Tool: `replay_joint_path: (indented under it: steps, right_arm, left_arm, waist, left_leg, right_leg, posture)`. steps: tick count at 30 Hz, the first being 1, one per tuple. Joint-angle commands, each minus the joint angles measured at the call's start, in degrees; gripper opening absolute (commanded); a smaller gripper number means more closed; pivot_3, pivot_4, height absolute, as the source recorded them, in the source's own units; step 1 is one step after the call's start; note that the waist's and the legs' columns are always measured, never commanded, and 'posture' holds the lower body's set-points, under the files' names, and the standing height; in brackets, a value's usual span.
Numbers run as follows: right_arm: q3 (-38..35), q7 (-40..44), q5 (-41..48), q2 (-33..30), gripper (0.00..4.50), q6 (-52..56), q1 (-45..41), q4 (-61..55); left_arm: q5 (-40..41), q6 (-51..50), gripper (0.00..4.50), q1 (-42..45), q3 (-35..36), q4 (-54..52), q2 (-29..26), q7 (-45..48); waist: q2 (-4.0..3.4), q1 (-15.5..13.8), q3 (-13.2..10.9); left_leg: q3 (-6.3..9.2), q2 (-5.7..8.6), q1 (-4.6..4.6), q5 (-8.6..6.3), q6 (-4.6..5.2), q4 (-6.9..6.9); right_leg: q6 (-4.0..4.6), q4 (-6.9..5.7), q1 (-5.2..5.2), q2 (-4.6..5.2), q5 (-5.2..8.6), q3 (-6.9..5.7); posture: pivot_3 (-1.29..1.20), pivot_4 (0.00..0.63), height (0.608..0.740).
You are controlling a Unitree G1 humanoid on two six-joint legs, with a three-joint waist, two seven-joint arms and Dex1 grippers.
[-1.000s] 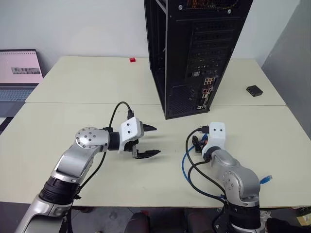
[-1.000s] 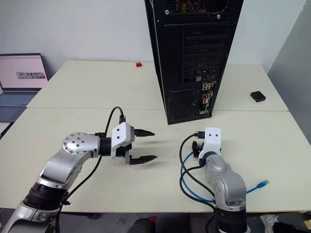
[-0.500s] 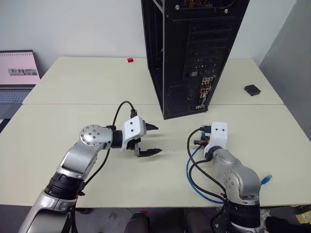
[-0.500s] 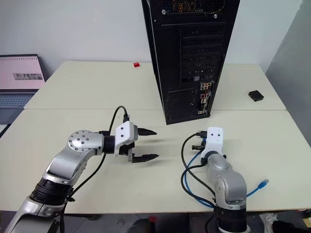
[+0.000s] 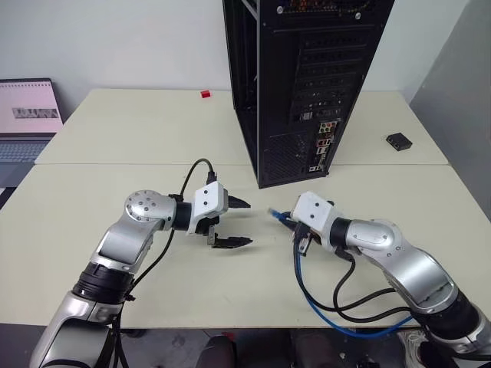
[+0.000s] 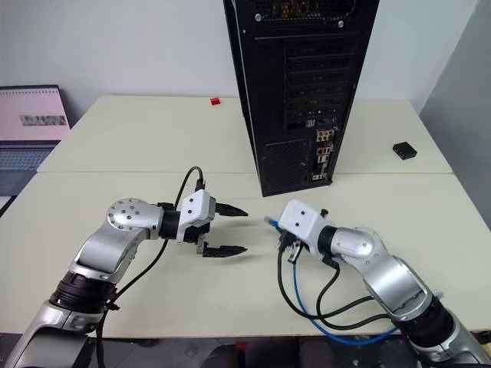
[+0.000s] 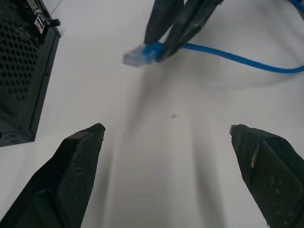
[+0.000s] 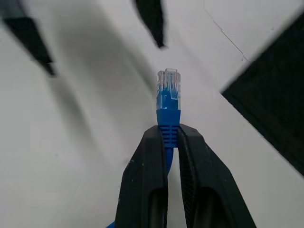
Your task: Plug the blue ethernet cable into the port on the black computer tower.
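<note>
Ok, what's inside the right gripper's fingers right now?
The right gripper is shut on the blue ethernet cable, just behind its clear plug, which sticks out past the fingertips. The pinched stretch of cable itself is covered.

- Setting: an office or robotics test room, plainly furnished.
- Landmark: the black computer tower (image 5: 307, 84) stands upright on a pale tabletop (image 5: 115, 138), its perforated rear panel and connectors exposed.
- Well to the left of the tower, an open laptop (image 5: 29, 115) sits beyond the tabletop's edge.
- To the right of the tower lies a small flat black box (image 5: 399, 141).
- Behind the tower: a bare white wall (image 5: 115, 38).
</note>
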State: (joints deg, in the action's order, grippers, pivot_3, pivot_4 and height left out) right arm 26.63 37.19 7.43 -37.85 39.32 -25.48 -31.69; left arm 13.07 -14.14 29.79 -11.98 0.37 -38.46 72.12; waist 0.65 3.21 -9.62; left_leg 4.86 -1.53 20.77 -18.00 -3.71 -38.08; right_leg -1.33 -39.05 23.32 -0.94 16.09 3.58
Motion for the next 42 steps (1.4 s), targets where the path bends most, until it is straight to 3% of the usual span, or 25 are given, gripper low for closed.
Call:
replay_joint_path:
  steps: [1,16,36,42]
  right_arm:
    - [3.1,6.7,-2.5,-2.1,0.07,-4.8,-3.9,-0.4]
    - [4.5,8.5,-6.9,2.9,0.05,-1.2,-6.8,3.3]
    - [5.5,9.4,-9.8,4.1,0.05,-0.7,-6.4,3.4]
    - [5.1,9.7,-10.3,4.6,0.05,-0.9,-6.4,3.8]
  left_arm:
    - [-0.8,1.8,4.5,2.9,-0.9,0.9,0.3,1.3]
    - [-2.0,2.7,4.5,3.0,-2.0,0.1,0.0,1.7]
    - [-3.2,3.6,0.41,3.0,-3.8,0.7,1.3,2.4]
    - [-4.1,5.6,0.29,2.5,-3.8,2.0,1.0,2.1]
  waist:
    - [0.04,0.0,0.0]
    - [0.04,-0.2,0.0]
    - [0.04,-0.2,0.0]
    - [0.04,-0.2,0.0]
  left_leg:
    - [0.0,0.02,0.01,0.0,0.0,0.0]
    - [0.06,0.0,0.01,0.0,-0.01,-0.03]
    - [0.08,0.0,0.01,0.0,-0.01,-0.03]
    - [0.08,0.0,0.01,0.01,-0.01,-0.03]
  right_leg:
    - [-0.01,0.0,0.01,0.01,-0.01,0.0]
    - [0.0,-0.03,0.01,0.02,-0.02,-0.03]
    - [0.0,-0.05,0.01,0.02,-0.02,-0.05]
    - [0.0,-0.05,0.01,0.02,-0.02,-0.05]
  posture:
    - [0.0,0.15,0.74]
    - [0.0,0.15,0.74]
    - [0.0,0.15,0.74]
    - [0.0,0.15,0.74]
